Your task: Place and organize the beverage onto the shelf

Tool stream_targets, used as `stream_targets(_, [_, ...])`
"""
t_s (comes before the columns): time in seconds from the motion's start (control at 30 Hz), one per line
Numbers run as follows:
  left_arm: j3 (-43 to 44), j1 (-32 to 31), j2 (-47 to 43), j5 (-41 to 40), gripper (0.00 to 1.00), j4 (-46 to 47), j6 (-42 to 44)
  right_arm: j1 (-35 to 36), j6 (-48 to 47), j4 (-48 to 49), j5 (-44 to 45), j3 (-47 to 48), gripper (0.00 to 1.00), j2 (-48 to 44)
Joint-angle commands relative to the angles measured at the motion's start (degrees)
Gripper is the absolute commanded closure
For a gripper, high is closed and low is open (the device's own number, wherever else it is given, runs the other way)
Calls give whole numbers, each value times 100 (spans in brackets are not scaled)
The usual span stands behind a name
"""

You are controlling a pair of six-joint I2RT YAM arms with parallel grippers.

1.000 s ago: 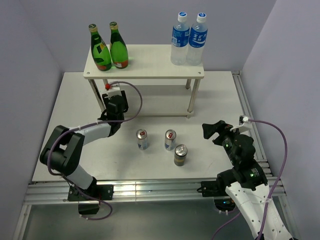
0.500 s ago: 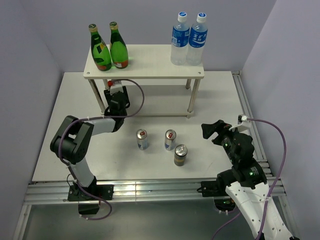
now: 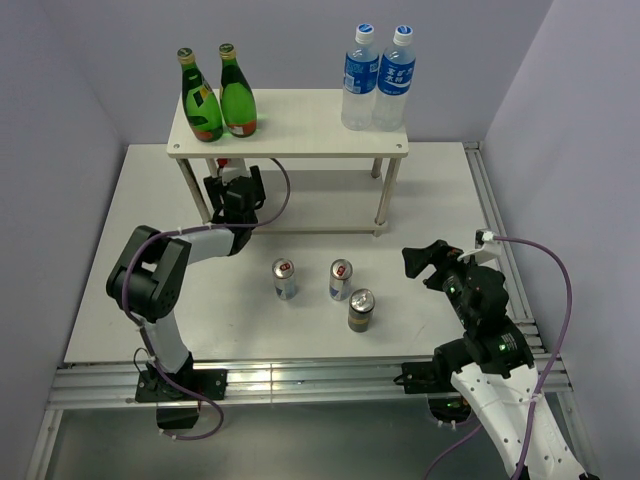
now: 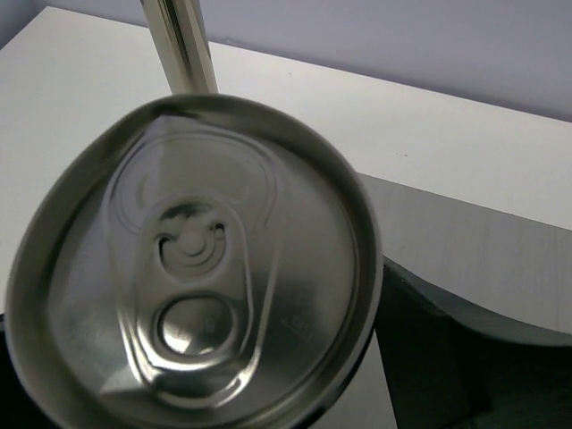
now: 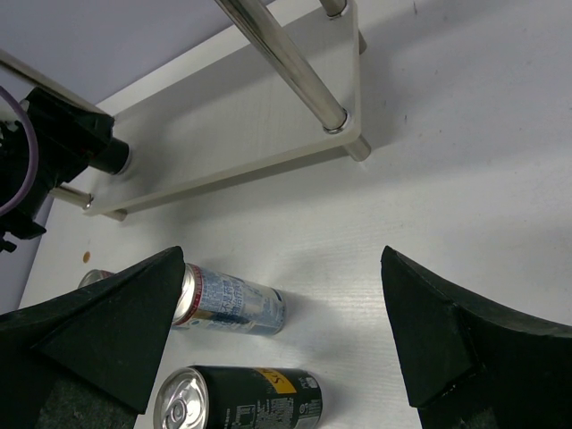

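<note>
My left gripper (image 3: 233,188) reaches under the left end of the shelf (image 3: 300,125) with its jaws spread. Between them stands a can with a silver lid (image 4: 192,268) and a dark side; a strip of white surface shows between it and the right finger (image 4: 438,357), so the can stands free. Two green bottles (image 3: 202,105) (image 3: 238,100) stand on the shelf's top board at the left. On the table stand two slim silver cans (image 3: 285,278) (image 3: 341,279) and a dark can (image 3: 361,310). My right gripper (image 3: 425,262) hangs open to the right of them, holding nothing.
Two clear water bottles with blue labels (image 3: 360,80) (image 3: 395,80) stand at the right end of the top board. A metal shelf leg (image 4: 183,49) rises just behind the can. The shelf's right front leg (image 3: 383,195) stands between the two arms.
My left gripper has pushed farther in under the shelf and its jaws have opened off the can. The right arm and the three cans on the table have stayed put.
</note>
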Motion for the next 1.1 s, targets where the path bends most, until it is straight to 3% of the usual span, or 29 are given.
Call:
stream_targets(0.0, [173,14,-240,-34,7,-50,-185,52,-65,222,8,-11,2,28])
stream_targets(0.07, [77,14,-371,10,1,-94,-229,61,-65,213,17,-20,2,28])
stream_targets(0.67, [-942,-126,-1620,538,1,-736,-624,61,-30,196,70,-20,2,-113])
stream_targets(0.83, [-1391,-705,-2314,81,1,-929,-721,52,-21,196,114,-38,2,-148])
stream_targets(1.07, [-1829,-2047,-3702,-1061,1,-2378,-1705,52,-12,204,149,-46,2,-192])
